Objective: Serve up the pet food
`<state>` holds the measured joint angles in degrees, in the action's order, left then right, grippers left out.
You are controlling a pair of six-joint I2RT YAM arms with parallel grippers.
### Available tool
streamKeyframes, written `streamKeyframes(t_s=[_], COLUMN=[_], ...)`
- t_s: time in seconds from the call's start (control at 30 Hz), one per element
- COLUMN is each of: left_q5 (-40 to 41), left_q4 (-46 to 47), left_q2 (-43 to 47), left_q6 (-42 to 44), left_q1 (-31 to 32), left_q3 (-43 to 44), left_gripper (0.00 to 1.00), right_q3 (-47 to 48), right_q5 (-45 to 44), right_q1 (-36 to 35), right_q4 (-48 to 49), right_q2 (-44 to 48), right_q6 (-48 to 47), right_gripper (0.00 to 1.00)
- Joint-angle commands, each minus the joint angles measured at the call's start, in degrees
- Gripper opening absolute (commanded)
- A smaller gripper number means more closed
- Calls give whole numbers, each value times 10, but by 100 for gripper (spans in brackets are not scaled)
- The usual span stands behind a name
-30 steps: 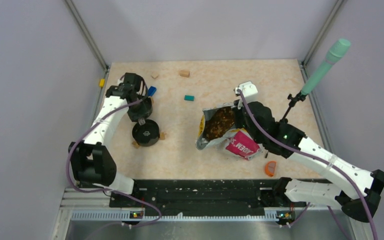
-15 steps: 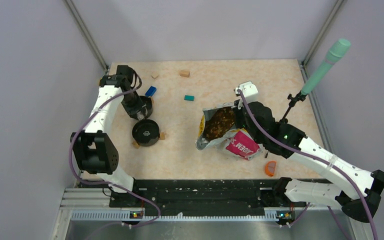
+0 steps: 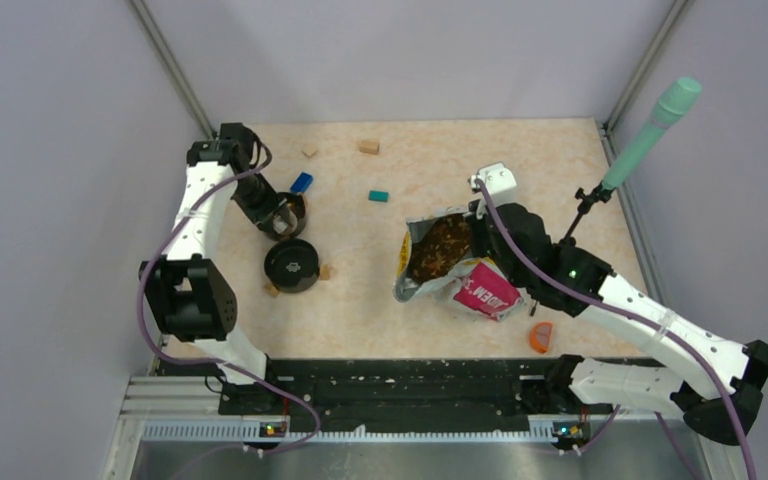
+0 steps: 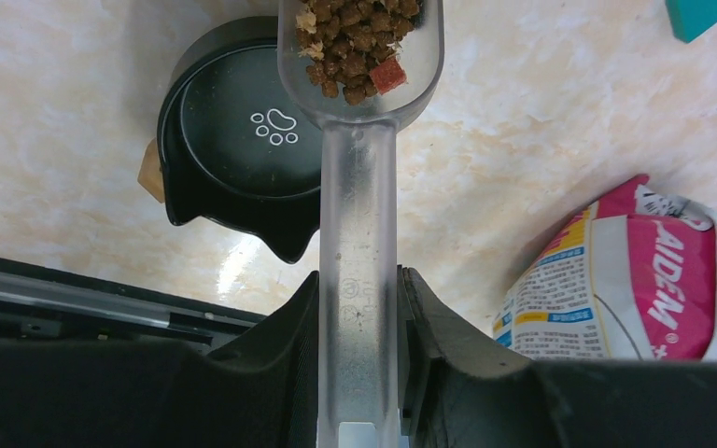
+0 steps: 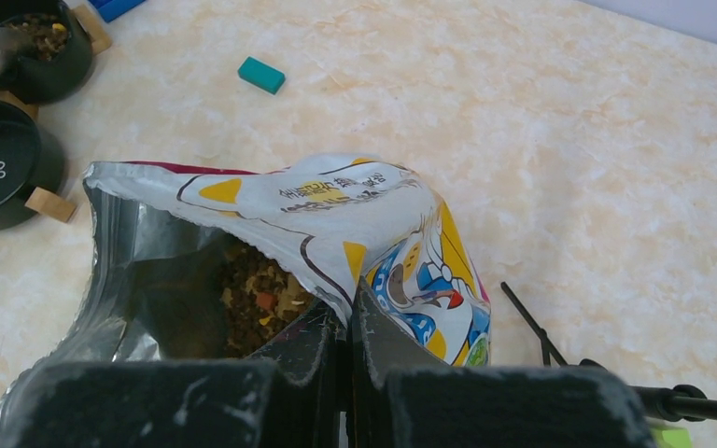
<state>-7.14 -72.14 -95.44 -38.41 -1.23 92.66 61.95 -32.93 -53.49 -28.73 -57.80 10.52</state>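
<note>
So the left gripper (image 4: 358, 278) is clamped on the handle of a clear scoop (image 4: 358, 177), with a jaw pressing it from each side. The scoop's head is packed with pet food (image 4: 355, 37), small brown pellets plus one reddish chunk. It sits over the black bowl behind the one with a white paw print on its bottom. Over on the other side, the right gripper (image 5: 347, 322) is pinched together on the top edge of the bag (image 5: 336, 201). The bag's mouth gapes open and more of the pellets sit down inside. A teal block (image 5: 261, 75) lies on the table (image 5: 569, 140) beyond the bag, and a wooden block (image 5: 49, 203) touches the paw-print bowl.
</note>
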Motion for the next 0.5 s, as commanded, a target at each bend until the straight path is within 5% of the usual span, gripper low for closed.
streamKeyframes(t_s=[0.0,0.47], left_q5=[-33,-116], left_q4=[-8,32], left_q2=[0,21], left_q6=[-26,-92], left_q1=[-20,-58], left_q3=[29,9], left_gripper=[0,0], right_q3=[43,32], right_q5=[-21,-26], right_q1=[-2,-2], right_q4=[26,38], right_q2=[11,10], right_q6=[-10,-15], right_gripper=[0,0])
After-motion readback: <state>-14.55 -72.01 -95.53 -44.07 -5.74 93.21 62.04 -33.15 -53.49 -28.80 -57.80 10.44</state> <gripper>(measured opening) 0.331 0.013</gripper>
